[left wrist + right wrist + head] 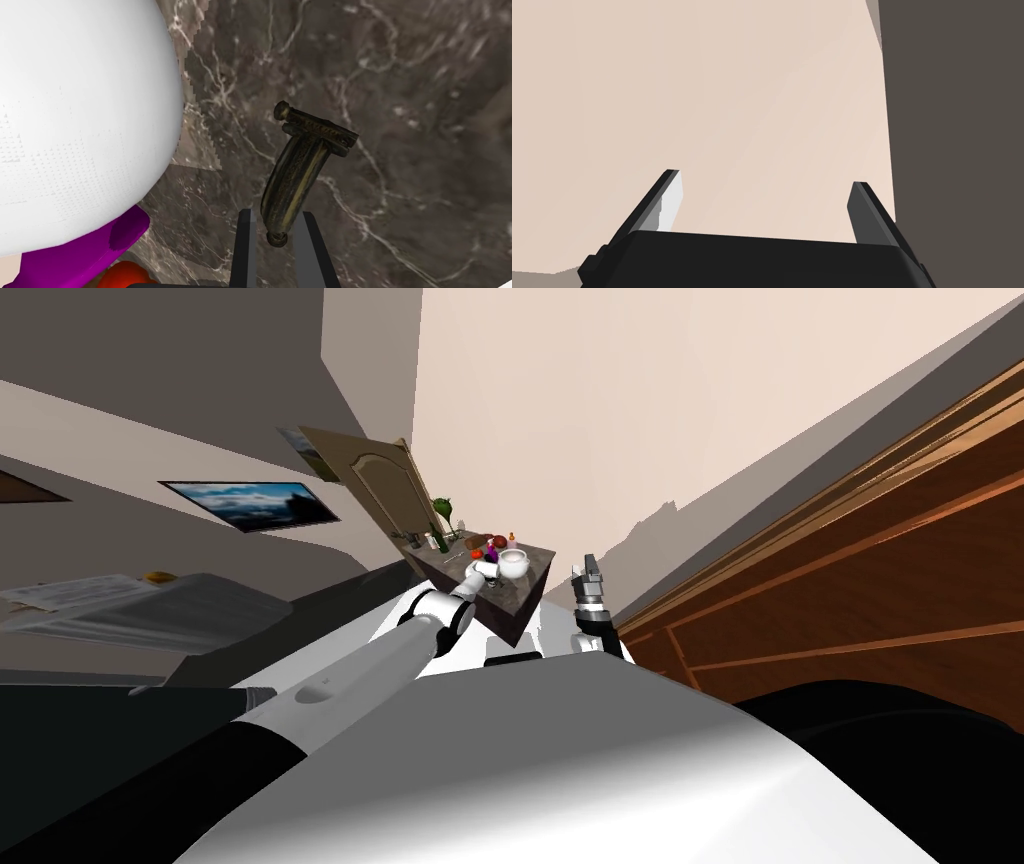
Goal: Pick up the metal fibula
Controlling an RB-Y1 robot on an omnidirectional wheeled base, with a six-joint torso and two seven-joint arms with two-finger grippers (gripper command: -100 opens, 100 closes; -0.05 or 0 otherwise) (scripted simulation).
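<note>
Left wrist view puts the left hand [277, 214] low over a dark, white-veined marble surface [400, 75], its two fingers drawn close together with the narrow foot of the metal fibula [300, 165] between them; I judge the hand clamped on that end, since the gap is far tighter than an open spread; the fibula is a dull bronze-brown bow with a crossbar at its far end, reaching away from the fingers across bare marble; whether it rests on the marble or hangs just clear of it I cannot tell; a big white bowl [85, 125] stands near it on one side, with a purple thing [100, 250] and a red-orange thing [125, 275] beneath the bowl's curve; head view places all this toward the near edge of the surface [535, 556], where the left arm reaches in beside the bowl [513, 565]; the right hand [765, 178] is held up well apart from the surface, fingers wide and holding nothing; so the reach and the closing look done, and what is left is the lift, straight up, clear of the bowl, with the grip so near the tip that the piece could pivot or slip.
</note>
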